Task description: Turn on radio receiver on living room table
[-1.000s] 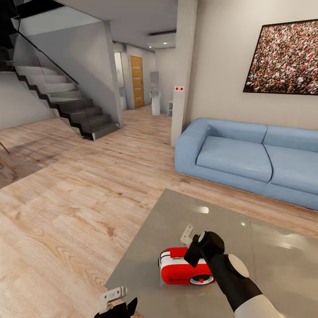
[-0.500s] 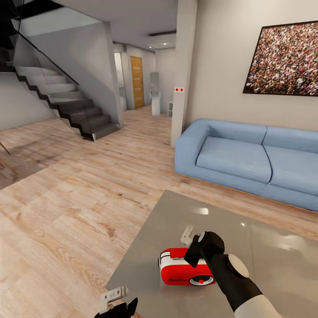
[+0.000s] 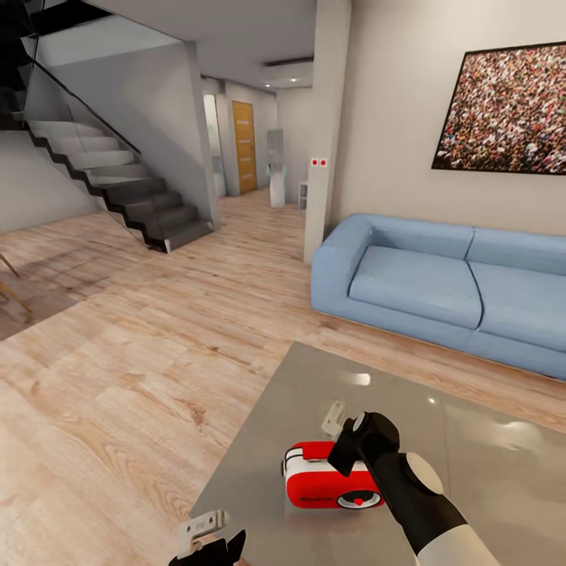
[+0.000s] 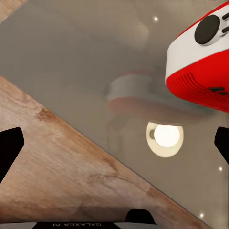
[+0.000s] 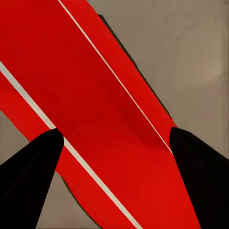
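Radio receiver [image 3: 330, 481] is held above grey counter [image 3: 487, 456] near its front edge. Right gripper [image 5: 114, 167] jaws partly closed, gripping its red body. Left gripper [image 4: 114, 143] jaws wide, empty, at counter edge.

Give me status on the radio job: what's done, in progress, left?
Done: the robot is at the table, with the radio receiver held above its top. In hand: the right gripper is closed on the red body, holding it. The left gripper is open near the table's edge. Left: actually switching it on; nothing shows it is on.
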